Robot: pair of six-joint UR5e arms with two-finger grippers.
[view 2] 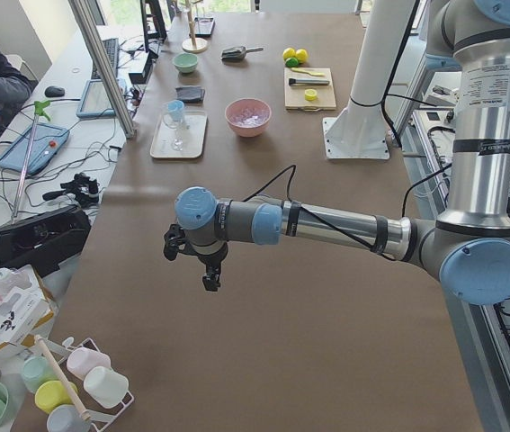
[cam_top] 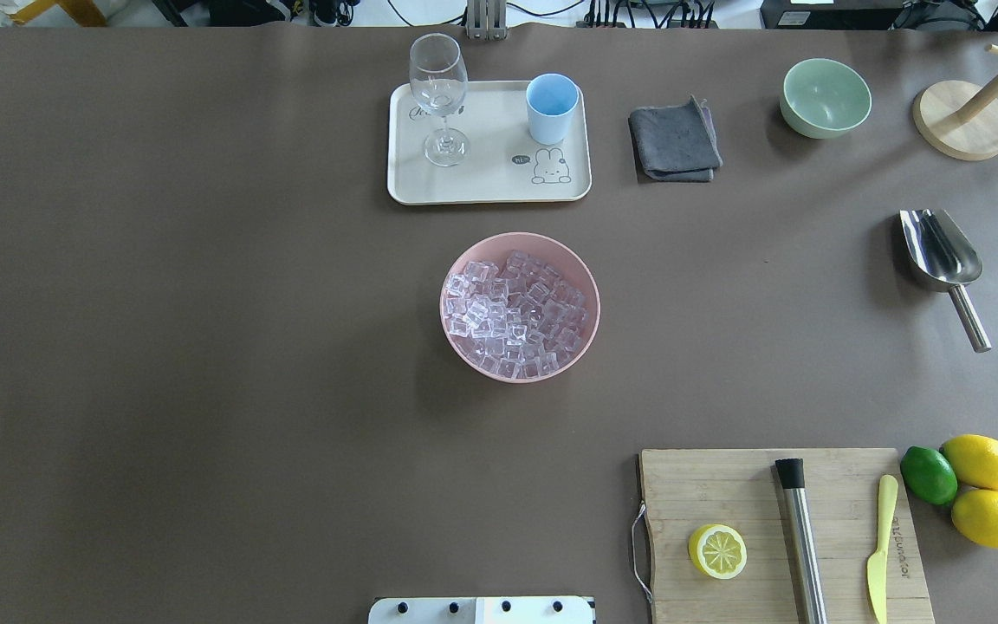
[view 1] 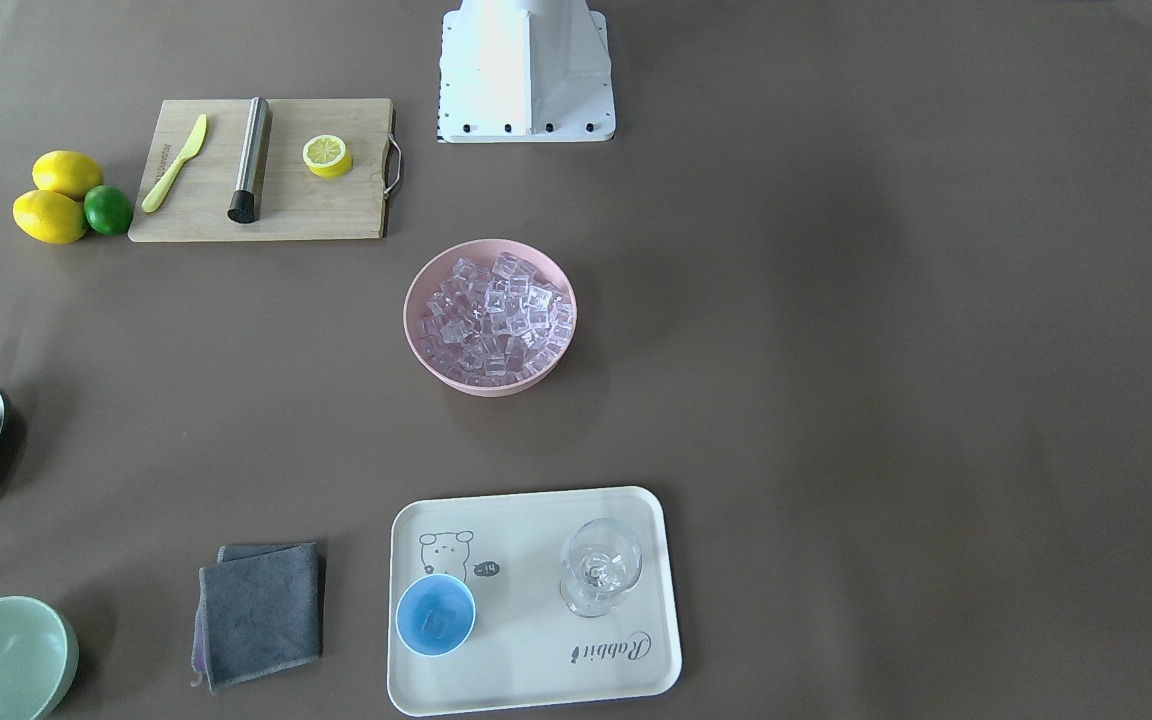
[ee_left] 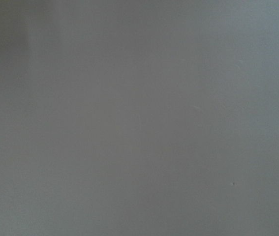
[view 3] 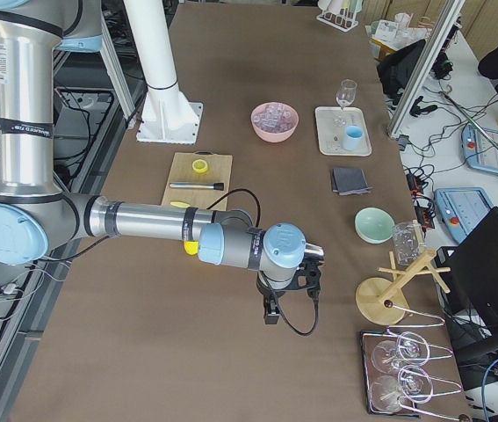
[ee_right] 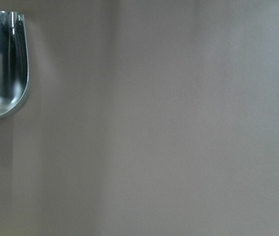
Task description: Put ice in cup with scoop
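The ice [cam_top: 516, 312] fills a pink bowl [cam_top: 445, 303] at the table's middle. The light-blue cup [cam_top: 550, 108] stands on a cream tray [cam_top: 490, 186]; in the front-facing view one clear cube seems to lie inside the cup [view 1: 435, 615]. The steel scoop [cam_top: 941, 251] lies on the table at the robot's right, and it shows at the left edge of the right wrist view [ee_right: 4, 64]. My right gripper [view 3: 270, 316] hangs over the table near it; I cannot tell its state. My left gripper [view 2: 210, 283] hovers over bare table far to the left, state unclear.
A stemmed glass [cam_top: 440, 95] shares the tray. A grey cloth [cam_top: 674, 139], a green bowl [cam_top: 824, 95] and a wooden stand [cam_top: 960, 130] sit at the far right. A cutting board [cam_top: 724, 485] holds a steel cylinder [cam_top: 800, 537], a knife and a half lemon.
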